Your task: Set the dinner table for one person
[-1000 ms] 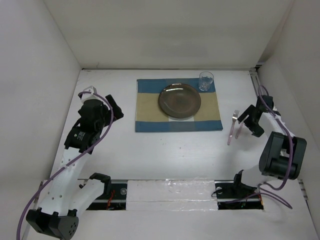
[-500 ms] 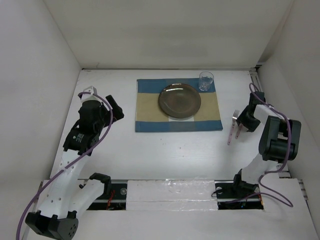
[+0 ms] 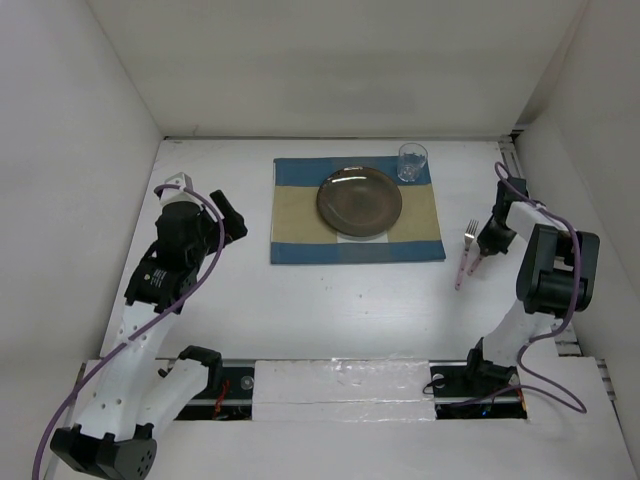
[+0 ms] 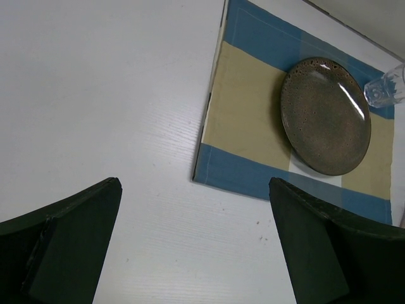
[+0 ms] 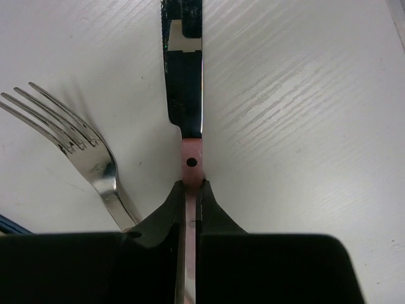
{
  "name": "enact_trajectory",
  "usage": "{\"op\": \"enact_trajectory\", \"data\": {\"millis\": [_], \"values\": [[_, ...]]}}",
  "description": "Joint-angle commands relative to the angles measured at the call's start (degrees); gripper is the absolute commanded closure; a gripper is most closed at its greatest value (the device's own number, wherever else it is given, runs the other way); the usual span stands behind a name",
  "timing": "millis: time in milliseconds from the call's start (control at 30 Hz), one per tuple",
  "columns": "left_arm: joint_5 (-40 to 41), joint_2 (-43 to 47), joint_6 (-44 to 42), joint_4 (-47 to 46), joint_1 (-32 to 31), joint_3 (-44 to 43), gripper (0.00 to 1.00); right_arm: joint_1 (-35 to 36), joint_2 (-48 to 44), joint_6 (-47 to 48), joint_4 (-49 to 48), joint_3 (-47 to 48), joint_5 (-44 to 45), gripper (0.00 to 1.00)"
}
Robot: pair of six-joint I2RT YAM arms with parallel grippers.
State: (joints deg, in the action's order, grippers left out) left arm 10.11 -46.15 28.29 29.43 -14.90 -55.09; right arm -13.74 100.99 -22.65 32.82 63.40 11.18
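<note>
right gripper (image 5: 190, 187) is clenched on the pink handle of a knife (image 5: 185, 95). its two dark fingers (image 5: 166, 212) pinch the handle from either side, just behind the small hole in it. straight ahead of the fingertips the shiny blade runs away over the white dinner table (image 5: 304, 95), which spreads under and around the hand. just left of the fingers a fork (image 5: 69, 136) lies on the table. its neck passes close beside the left finger, and its tines fan out ahead and further left, apart from the blade.

left gripper (image 4: 193, 190) hangs released, jaws spread wide, over the same white tabletop. ahead of it and to its right lies a blue-and-tan placemat (image 4: 243, 120). farther on, a brown plate (image 4: 325, 115) sits on the mat. beyond the plate's far right edge a clear glass (image 4: 385, 88) stands on the mat.
</note>
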Motion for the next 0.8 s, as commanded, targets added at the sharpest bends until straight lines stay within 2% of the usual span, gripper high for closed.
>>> {"op": "enact_trajectory", "data": {"millis": [0, 133, 300, 367, 400, 433, 467, 600, 767], "values": [[0.2, 1.1, -1.0, -1.4, 0.2, -0.6, 0.0, 0.3, 0.1, -0.7, 2.7, 2.2, 3.0, 1.0], [-0.4, 0.5, -1.0, -1.4, 0.2, -0.1, 0.0, 0.3, -8.8, -3.2, 1.2, 2.8, 3.8, 1.0], [-0.9, 0.5, -1.0, -1.9, -0.3, -0.1, 0.0, 5.2, -17.0, -1.8, -1.5, 3.6, 2.3, 1.0], [-0.9, -0.1, -1.0, -1.9, -0.3, -0.1, 0.0, 8.4, -16.1, 0.8, -1.0, 7.0, -2.1, 1.0], [-1.6, -0.1, -1.6, -1.9, -0.3, -0.1, 0.0, 9.3, -15.0, 4.9, -0.3, 8.3, -5.8, 1.0], [-1.6, -0.6, -1.6, -1.9, -0.3, -0.1, 0.0, 10.5, -13.7, 7.0, 0.9, 9.9, -13.2, 1.0], [-2.3, -0.6, -1.6, -1.9, -0.3, -0.1, 0.0, 12.9, -12.3, 8.7, 2.3, 11.6, -14.7, 1.0], [-2.3, -0.6, -2.1, -1.9, -0.3, -0.1, 0.0, 20.3, -4.4, 13.1, 9.1, 19.6, -9.8, 1.0], [-2.8, -0.6, -2.1, -2.4, -0.3, -0.1, 0.0, 24.5, -0.4, 14.4, 11.1, 21.8, -2.7, 1.0]]}}
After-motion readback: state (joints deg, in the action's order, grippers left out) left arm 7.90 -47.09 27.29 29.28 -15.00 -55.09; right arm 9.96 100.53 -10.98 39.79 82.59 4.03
